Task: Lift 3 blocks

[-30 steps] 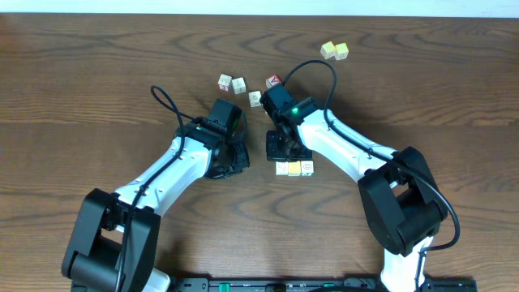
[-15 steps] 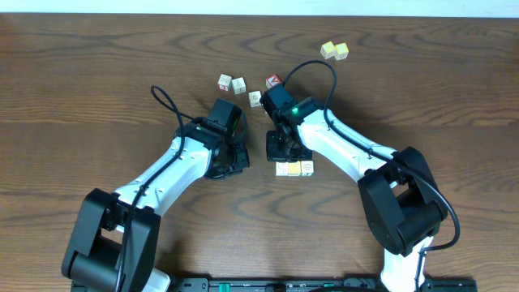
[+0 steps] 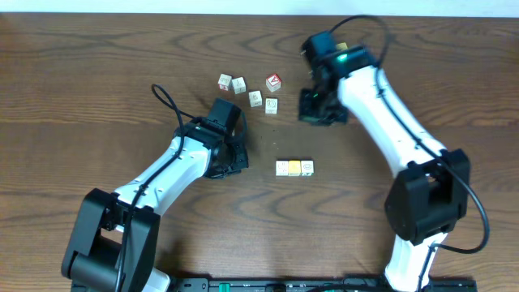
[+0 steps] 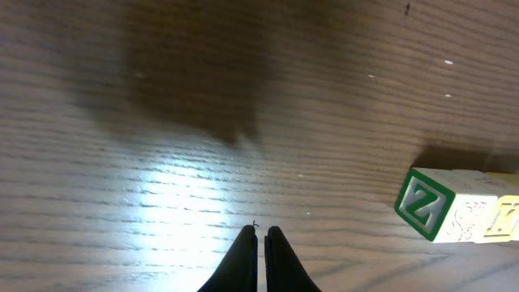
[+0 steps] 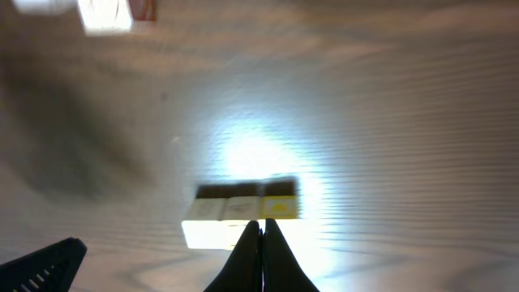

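Note:
The 3 blocks lie side by side in a short row (image 3: 294, 168) on the table's middle. In the left wrist view the nearest one shows a green letter face (image 4: 426, 203), with a yellowish block (image 4: 504, 221) beyond it. My left gripper (image 3: 239, 162) rests low to the row's left, apart from it, its jaws shut on nothing (image 4: 261, 232). My right gripper (image 3: 315, 112) hangs behind and to the right of the row, shut and empty (image 5: 261, 224). Its blurred view shows the row (image 5: 241, 208) lit on the wood, a yellow face (image 5: 280, 208) at the right end.
A loose cluster of cubes sits behind the row: a red-faced cube (image 3: 274, 81) and whitish ones (image 3: 238, 84), (image 3: 271, 105). The right arm (image 3: 381, 105) reaches across the back right of the wooden table (image 3: 97, 73).
My right arm has swung up and away from the row toward the back right, uncovering a whitish cube of the cluster. The left arm and the blocks have not moved.

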